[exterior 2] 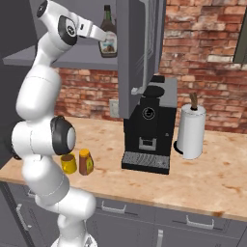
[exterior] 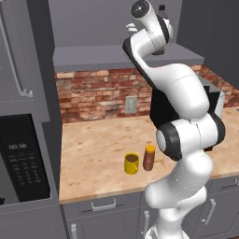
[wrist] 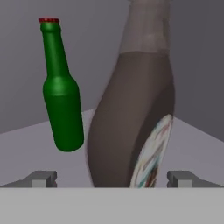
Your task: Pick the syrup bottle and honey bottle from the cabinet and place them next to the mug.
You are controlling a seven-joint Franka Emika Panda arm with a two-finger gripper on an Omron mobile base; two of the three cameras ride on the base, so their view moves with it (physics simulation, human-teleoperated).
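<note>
Hand view: one syrup bottle (wrist: 131, 109) stands close in front of the gripper (wrist: 113, 177), between its two fingertips (wrist: 43, 178), which are spread wide on either side without touching it. The pale label on its lower side carries coloured marks too blurred to read. One green glass bottle (wrist: 62, 87) with a red cap stands beyond the left fingertip and further back, on the same grey shelf board of the cabinet (wrist: 26, 140).

In the right base view the gripper (exterior 2: 107, 36) reaches up into the cabinet (exterior 2: 72, 58) beside the syrup bottle (exterior 2: 108, 34); its label writing cannot be made out. Well below the hand, on the counter (exterior 2: 193, 183), one honey bottle (exterior 2: 86, 162) stands just beside one yellow mug (exterior 2: 69, 164). Further off to the side are one black coffee machine (exterior 2: 149, 130) and one paper towel roll (exterior 2: 189, 131).

In the left base view the mug (exterior: 131, 164) and honey bottle (exterior: 149, 157) stand side by side, and a microwave (exterior: 21, 158) display shows "00:38".
</note>
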